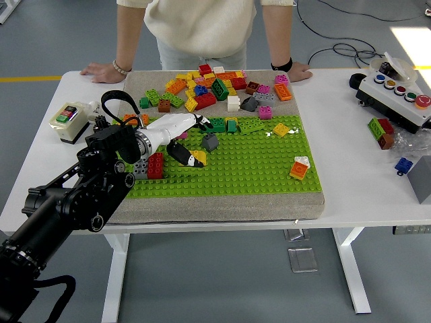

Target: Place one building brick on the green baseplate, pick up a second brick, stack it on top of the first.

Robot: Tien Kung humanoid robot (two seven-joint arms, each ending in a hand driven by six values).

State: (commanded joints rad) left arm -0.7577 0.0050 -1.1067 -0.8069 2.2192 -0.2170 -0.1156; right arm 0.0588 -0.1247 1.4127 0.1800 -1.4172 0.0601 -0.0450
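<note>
The green baseplate (256, 161) lies on a grey mat in the middle of the table. My left hand (197, 141), white with black fingertips, reaches in over the plate's left part with its fingers spread and holds nothing. Its thumb lies across a yellow brick (200, 156) that rests on the plate. A small grey brick (210, 141) sits just right of the palm, under the spread fingers (201, 122). Left of the hand a red brick (155, 165) stands on the plate beside a grey one (140, 169). My right arm is out of view.
A heap of loose bricks (215, 84) covers the mat's far part. An orange and white brick (300, 167) and a yellow one (281, 129) sit at the plate's right. A person's hands (104, 70) rest on the far edge. A button box (397, 94) stands right, a switch box (67, 121) left.
</note>
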